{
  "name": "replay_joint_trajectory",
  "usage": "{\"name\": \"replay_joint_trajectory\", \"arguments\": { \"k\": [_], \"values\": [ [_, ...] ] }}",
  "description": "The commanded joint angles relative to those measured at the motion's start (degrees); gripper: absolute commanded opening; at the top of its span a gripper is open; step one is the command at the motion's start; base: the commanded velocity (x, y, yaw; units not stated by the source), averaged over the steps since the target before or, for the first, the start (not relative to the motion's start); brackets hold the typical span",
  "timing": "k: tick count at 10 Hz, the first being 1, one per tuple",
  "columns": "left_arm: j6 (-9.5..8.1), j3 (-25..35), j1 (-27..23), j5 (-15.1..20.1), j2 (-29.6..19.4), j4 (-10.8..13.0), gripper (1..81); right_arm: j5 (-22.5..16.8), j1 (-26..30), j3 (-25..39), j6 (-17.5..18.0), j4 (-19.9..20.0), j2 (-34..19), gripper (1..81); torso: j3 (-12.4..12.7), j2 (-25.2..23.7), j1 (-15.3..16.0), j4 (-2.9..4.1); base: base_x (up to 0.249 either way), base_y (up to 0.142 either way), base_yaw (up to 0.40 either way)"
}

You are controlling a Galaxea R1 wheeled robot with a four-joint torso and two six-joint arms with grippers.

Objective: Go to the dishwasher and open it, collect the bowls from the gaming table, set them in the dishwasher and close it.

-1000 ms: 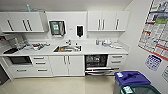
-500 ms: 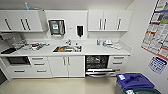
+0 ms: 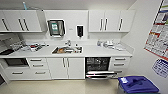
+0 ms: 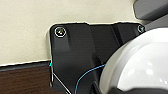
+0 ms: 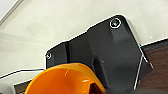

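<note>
Looking forward and down from the head view at a white kitchen run. Low in the base units, right of centre: the dishwasher [image 3: 98, 65], open, dark inside with wire racks visible, its steel door [image 3: 100, 74] folded down toward the floor. Left of it, white cabinet doors [image 3: 66, 67] beneath a sink [image 3: 67, 50] set into the pale counter [image 3: 100, 52]. Drawers to either side, a dark built-in appliance [image 3: 15, 62] at the far left. Above, wall cupboards [image 3: 110, 21], a towel dispenser [image 3: 56, 28] and a small dark soap dispenser [image 3: 79, 31] between them. Posters [image 3: 160, 35] on the right wall, a blue-lidded bin [image 3: 137, 85] in the near right corner, just beside the lowered door.

From the left wrist: pointing down over a pale floor [image 4: 25, 32] with a dark brown strip [image 4: 22, 78] along one edge. Close against the camera, a large glossy white rounded shape [image 4: 140, 62]; hard to say what it is. A thin blue cable [image 4: 87, 73] curving beside it. No telling whether the left gripper [image 4: 106, 89] is wide or narrow.

From the right wrist: likewise angled down over pale floor, brown strip at one side. Clear of the ground and tilted, right up against the camera, the orange bowl [image 5: 63, 79], carried in the right gripper [image 5: 96, 88].
</note>
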Motion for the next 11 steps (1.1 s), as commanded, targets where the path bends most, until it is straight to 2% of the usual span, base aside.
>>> {"name": "replay_joint_trajectory", "arguments": {
  "k": [1, 11],
  "values": [
    [0.18, 0.2, -2.0, 1.6, -0.8, 0.4, 1.0, -2.2, 2.0, 0.7, 0.1, -0.9, -1.5, 1.0, 0.0, 0.0, 0.0, 0.00, 0.136, 0.000, 0.000],
    [0.18, 0.2, -2.0, 1.6, -0.8, 0.4, 1.0, -2.2, 2.0, 0.3, 0.0, -0.9, -1.2, 1.0, 0.0, 0.0, 0.0, 0.00, 0.138, 0.000, 0.000]
  ]
}}
